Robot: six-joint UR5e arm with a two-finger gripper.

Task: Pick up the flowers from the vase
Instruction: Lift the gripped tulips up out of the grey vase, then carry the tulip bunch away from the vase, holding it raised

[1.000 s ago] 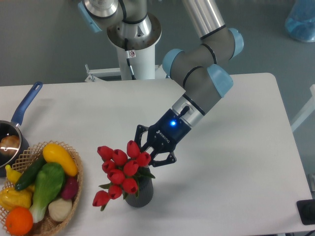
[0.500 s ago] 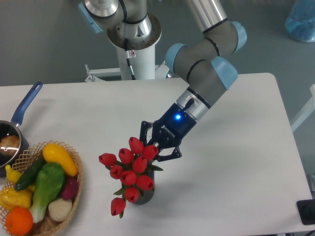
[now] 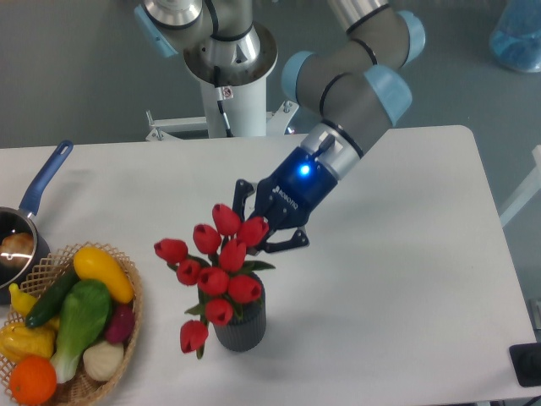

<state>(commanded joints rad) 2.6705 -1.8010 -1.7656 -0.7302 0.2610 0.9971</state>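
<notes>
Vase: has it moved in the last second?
No. The vase still stands in the same place, but the flowers sit higher relative to the wicker basket, so only they seem lifted in the gripper.

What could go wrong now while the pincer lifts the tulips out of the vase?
The pincer closes only around the top buds of the red tulips, so they may slip free. The stems sit inside the ribbed vase, which may rise too or tip over. The wicker basket stands close by.
</notes>
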